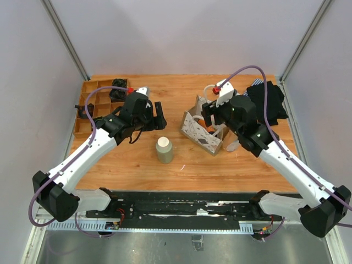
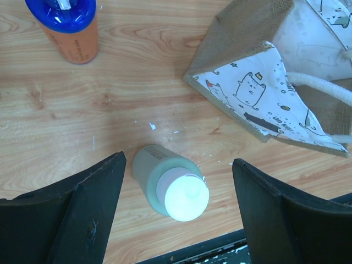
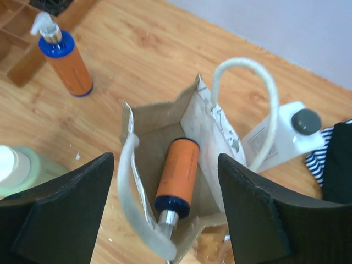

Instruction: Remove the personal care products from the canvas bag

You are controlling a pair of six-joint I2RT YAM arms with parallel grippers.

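Orange bottle (image 3: pixel 177 175) with blue cap lies inside the canvas bag (image 3: pixel 204 124), with its cap toward 6 o'clock in the right wrist view. The bag sits at 2 o'clock from the olive-beige bottle (image 1: pixel 164 149). The orange bottle looks light, stiff and smooth, so the middle of its body seems best to hold. Right gripper (image 3: pixel 165 159) and left gripper (image 2: pixel 179 159) have their jaws released, holding nothing.
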